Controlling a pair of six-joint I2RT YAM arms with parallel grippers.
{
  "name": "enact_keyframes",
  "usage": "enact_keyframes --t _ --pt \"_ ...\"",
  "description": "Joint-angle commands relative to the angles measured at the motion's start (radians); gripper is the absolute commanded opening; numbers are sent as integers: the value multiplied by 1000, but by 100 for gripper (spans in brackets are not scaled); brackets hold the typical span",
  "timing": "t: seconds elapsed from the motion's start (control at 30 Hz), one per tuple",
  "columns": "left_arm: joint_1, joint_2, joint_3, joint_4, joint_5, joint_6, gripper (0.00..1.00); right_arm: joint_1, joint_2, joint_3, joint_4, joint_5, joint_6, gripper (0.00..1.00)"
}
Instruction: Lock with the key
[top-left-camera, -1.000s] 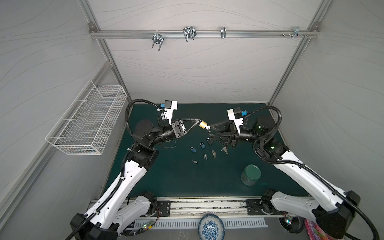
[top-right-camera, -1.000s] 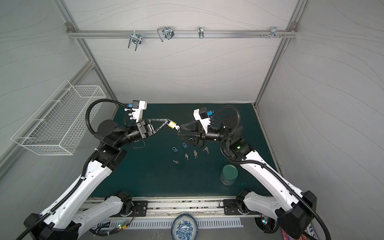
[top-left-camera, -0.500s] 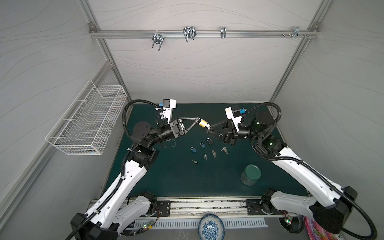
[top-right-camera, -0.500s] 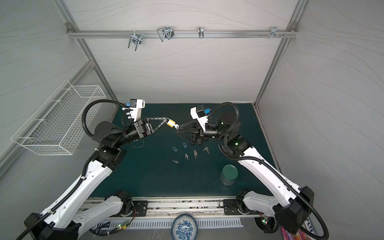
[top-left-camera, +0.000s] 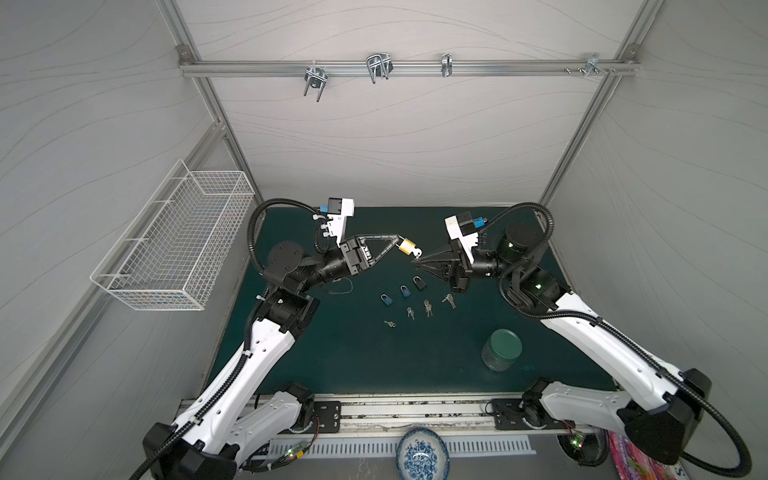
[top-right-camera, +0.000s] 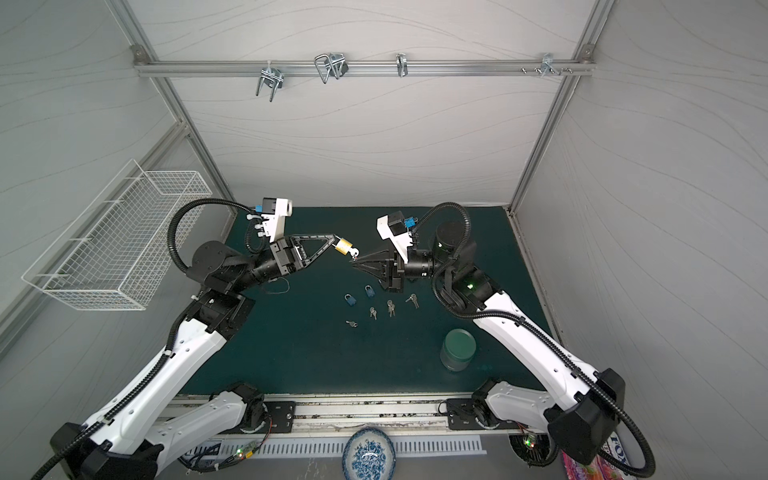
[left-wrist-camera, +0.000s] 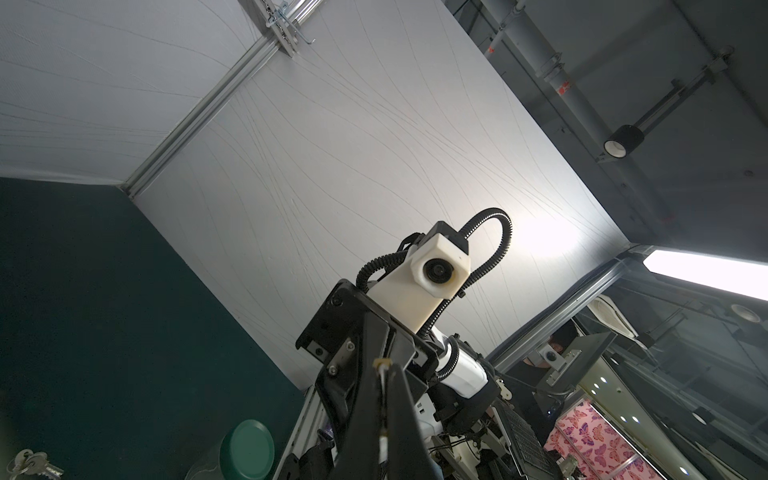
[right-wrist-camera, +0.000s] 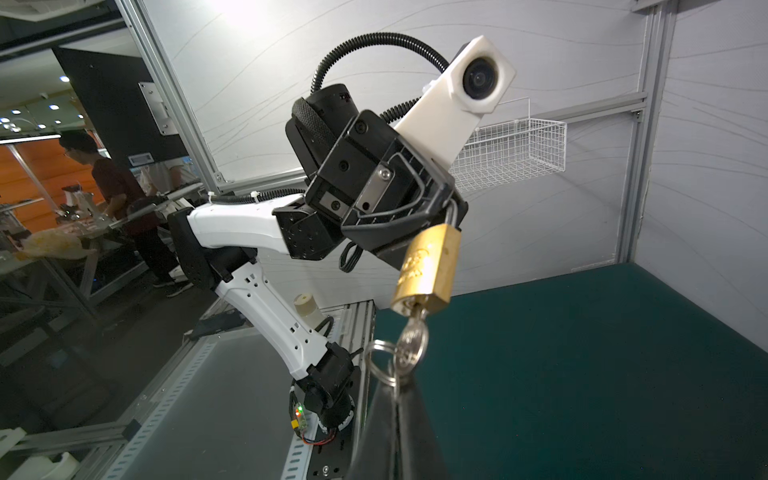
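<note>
A brass padlock (top-left-camera: 406, 246) (top-right-camera: 343, 246) (right-wrist-camera: 428, 266) hangs in the air above the green mat, held by its shackle in my left gripper (top-left-camera: 400, 239) (top-right-camera: 336, 241) (left-wrist-camera: 384, 368), which is shut. In the left wrist view only a thin strip of metal shows between the shut fingers. A silver key (top-left-camera: 417, 252) (top-right-camera: 354, 252) (right-wrist-camera: 411, 345) sticks in the lock's underside, with a split ring (right-wrist-camera: 380, 361) on its head. My right gripper (top-left-camera: 417, 262) (top-right-camera: 354, 261) (right-wrist-camera: 397, 388) is just below, shut, its tips pinching the lower edge of the key's head and ring.
On the mat below lie two blue padlocks (top-left-camera: 386, 299) (top-left-camera: 405, 291), a black padlock (top-left-camera: 419, 282) and several small key bunches (top-left-camera: 427, 307). A green-lidded jar (top-left-camera: 501, 349) stands front right. A wire basket (top-left-camera: 178, 245) hangs on the left wall.
My right gripper has moved left up to the key and its jaws have closed from half open to shut. The left gripper has kept the padlock almost still.
</note>
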Motion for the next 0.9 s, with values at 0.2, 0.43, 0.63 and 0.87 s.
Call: enact_keyframes --t 0.2,0.43,0.63,0.87 --pt "23 -1 63 47 19 4 0 1 -83 -22 -65 13 -46 0" --pt "58 -9 70 55 33 -10 0 -11 -143 -67 -107 14 -50 0" --pt "77 -16 62 40 42 -7 0 -16 -166 -85 -154 31 -61 0" --pt "81 -65 128 -518 -113 296 0 37 -141 -74 -395 170 -156 0"
